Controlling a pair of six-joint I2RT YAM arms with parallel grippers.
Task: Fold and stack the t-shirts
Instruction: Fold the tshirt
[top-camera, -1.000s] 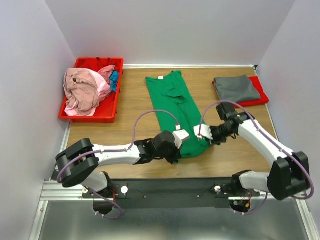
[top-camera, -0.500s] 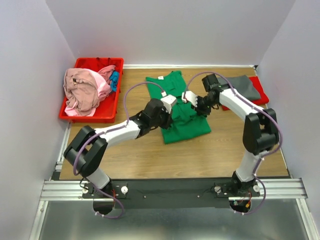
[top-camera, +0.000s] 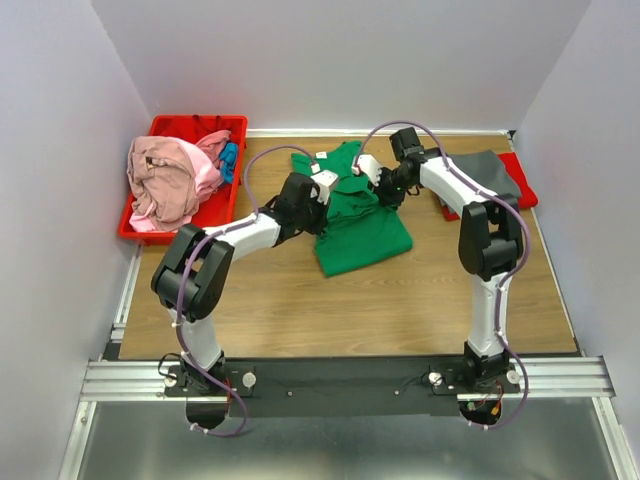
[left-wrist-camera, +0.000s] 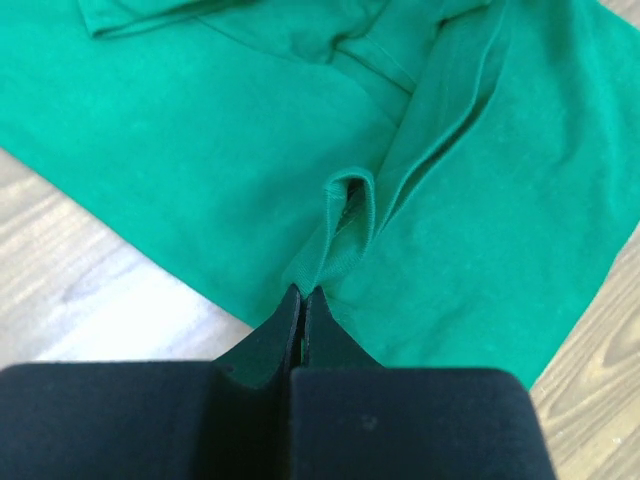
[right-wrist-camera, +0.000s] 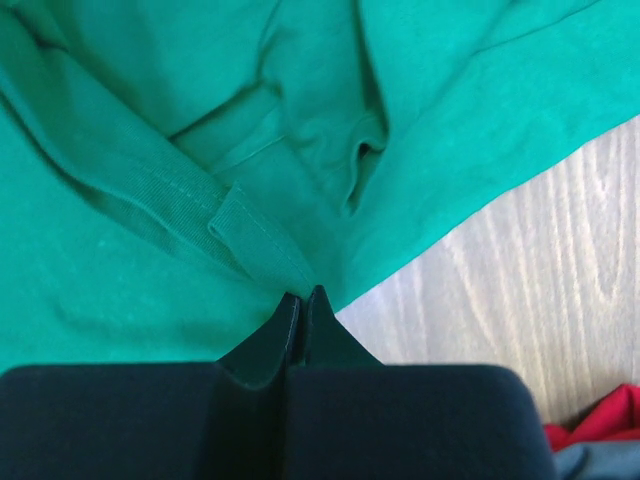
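The bright green t-shirt (top-camera: 362, 232) lies on the wooden table, its lower part folded up over its middle; the white neck label (top-camera: 322, 156) shows at the far end. My left gripper (top-camera: 318, 192) is shut on a hem corner of the green t-shirt (left-wrist-camera: 330, 255). My right gripper (top-camera: 378, 183) is shut on the other hem corner of the green t-shirt (right-wrist-camera: 255, 245). Both hold the hem around the middle of the shirt. A folded dark grey t-shirt (top-camera: 490, 172) lies at the far right. Pink (top-camera: 165, 180) and blue (top-camera: 229, 158) t-shirts are heaped in the bin.
A red plastic bin (top-camera: 215, 225) stands at the far left. A folded red t-shirt lies under the grey shirt, and its corner shows in the right wrist view (right-wrist-camera: 600, 415). Walls close in the back and both sides.
Both grippers have carried the green shirt's bottom hem from the near edge up toward the collar, folding up its lower part. Both arms are now stretched far out.
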